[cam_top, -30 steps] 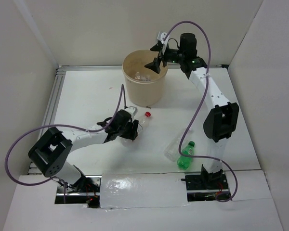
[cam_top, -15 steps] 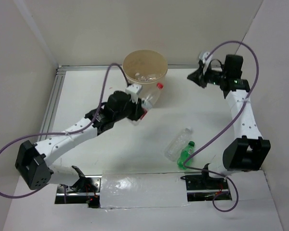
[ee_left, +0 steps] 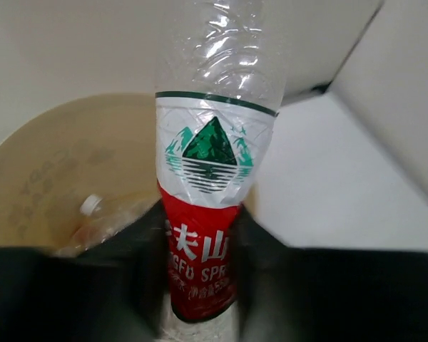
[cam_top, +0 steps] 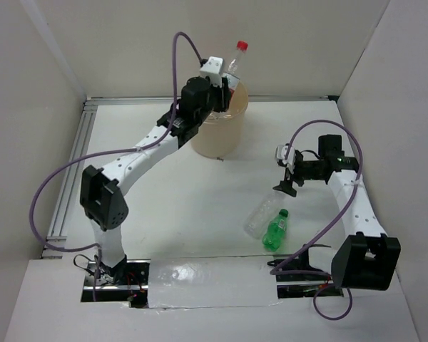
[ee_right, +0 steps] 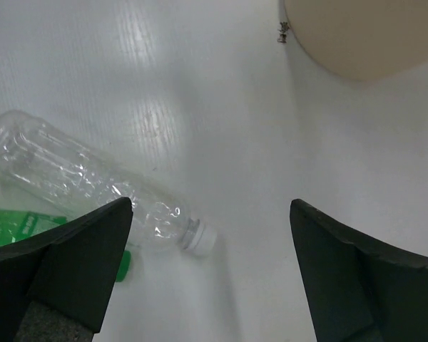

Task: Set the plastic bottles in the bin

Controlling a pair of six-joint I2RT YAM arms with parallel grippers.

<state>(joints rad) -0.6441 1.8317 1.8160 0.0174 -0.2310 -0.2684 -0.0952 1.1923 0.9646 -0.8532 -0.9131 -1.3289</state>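
The left pincer (cam_top: 220,84) is clenched around a clear plastic bottle with a red cap and a red-and-white label (ee_left: 215,171). Its dark fingers (ee_left: 132,263) press on either side of the red lower part of the label. The bottle reaches out past the fingertips, cap end farthest from the pincer and tilted upward. Directly below this pincer sits the round beige plastic bin (cam_top: 217,135). In the wrist view the bin's open mouth spreads beneath and to the left of the held bottle. A crumpled clear bottle with a pale cap (ee_left: 100,214) lies inside the bin, just beyond the finger on that side.

The right pincer (cam_top: 285,182) is released, its jaws spread wide. It hangs above the white tabletop (cam_top: 164,206) and touches nothing. Beneath it lies a clear unlabelled plastic bottle with a white cap (ee_right: 78,174), on its side. The cap is under the gap between the fingers, and the body runs off past the finger on the left of the wrist view. A green plastic bottle (ee_right: 14,224) lies just beside that body, partly hidden by the same finger. The bin is well apart from this pincer, ahead of its fingertips.
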